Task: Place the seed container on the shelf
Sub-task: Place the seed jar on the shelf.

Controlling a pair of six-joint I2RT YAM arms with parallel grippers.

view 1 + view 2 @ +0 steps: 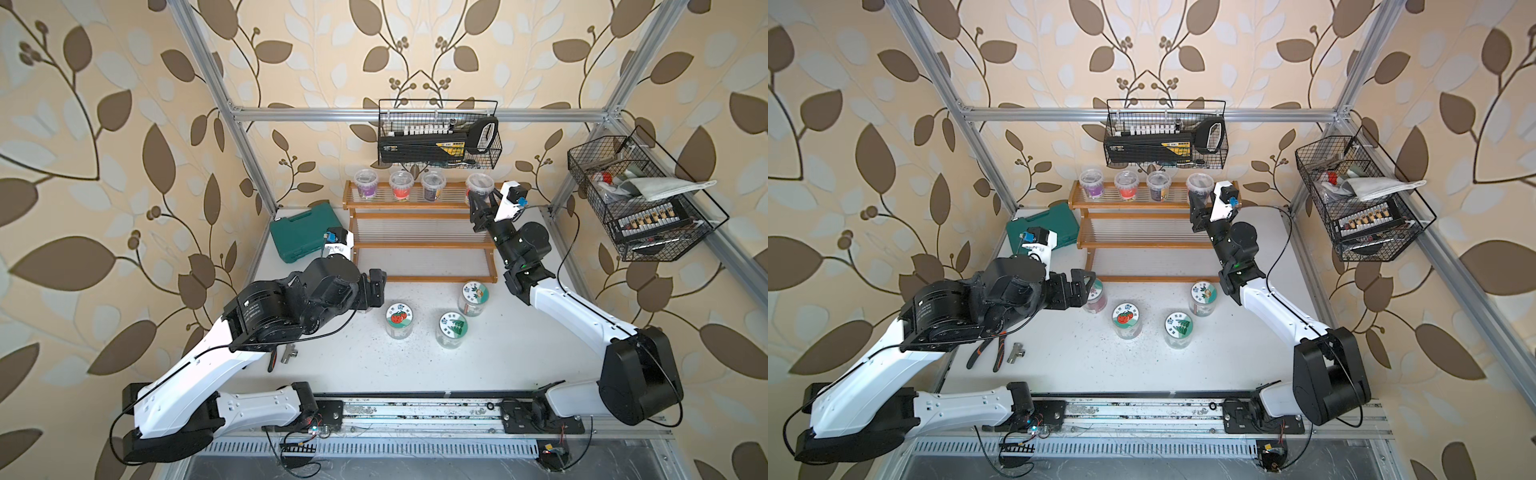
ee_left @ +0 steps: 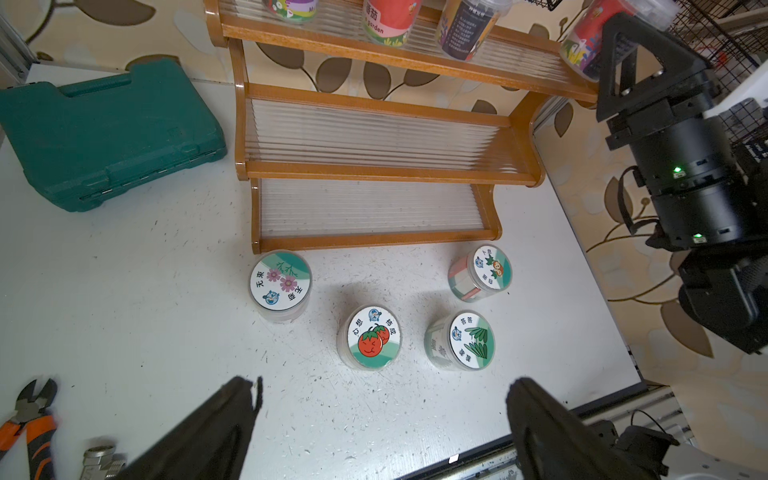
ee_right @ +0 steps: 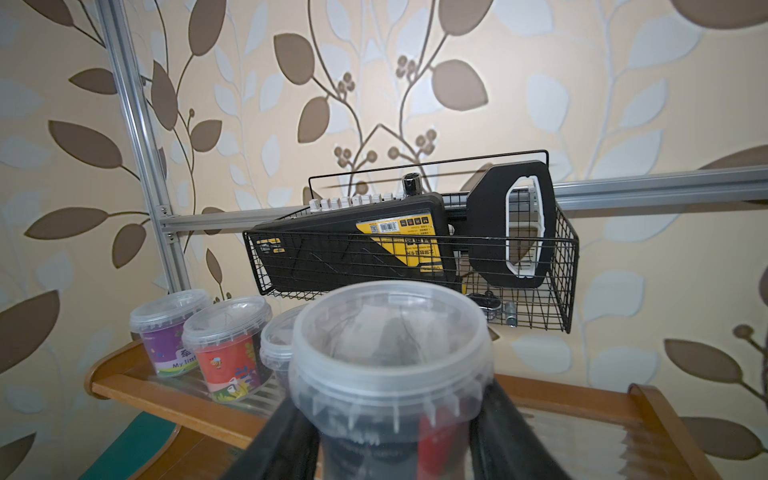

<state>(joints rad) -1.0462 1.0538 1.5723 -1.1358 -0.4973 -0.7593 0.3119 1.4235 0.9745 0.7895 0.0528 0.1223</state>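
Both top views look steeply down on the whole bench [image 1: 519,353]. Left wrist view faces the shelf [image 2: 374,171] from above; right wrist view sits close at its top tier.

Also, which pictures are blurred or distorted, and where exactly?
Right wrist view: the seed container in the right tool is close and blurred, the wire basket behind sharp. Left wrist view: the left tool has soft fingers, the jars sharp. Both top views: wide-angle, frame posts splay outward.

We read "My littl" on the purple tub [image 3: 168,353] far left on the shelf [image 2: 374,171] and "garden" on the red tub [image 2: 388,23] beside it. On the counter [image 2: 145,291], the tomato lid [image 2: 373,337] says "心想".
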